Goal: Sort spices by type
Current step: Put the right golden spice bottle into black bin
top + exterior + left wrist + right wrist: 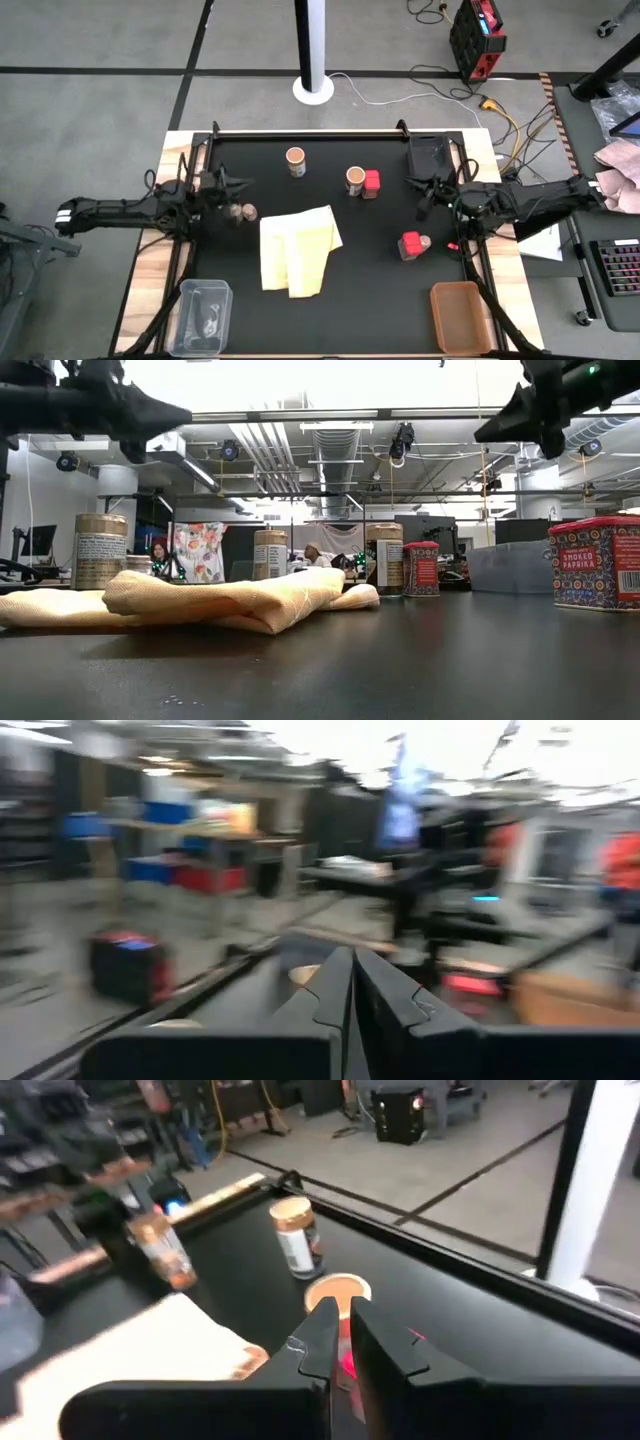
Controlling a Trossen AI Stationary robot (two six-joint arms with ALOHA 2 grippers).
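I see a black table [380, 320] holding brown-topped jars [296, 160], red tins [411, 245], a yellow cloth [297, 250] at centre, and two bins [460, 317] at the lower corners.

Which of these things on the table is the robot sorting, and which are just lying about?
Being sorted:
brown-topped jars
red tins
small jars

Lying about:
yellow cloth
clear tub
orange tub

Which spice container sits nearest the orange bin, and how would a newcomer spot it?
Start at the orange bin at the black mat's near right corner. Beyond it and to its left, apart from everything else, sits a red tin touching a small brown-topped jar. The other red tin stands farther back beside a taller tan-lidded jar.
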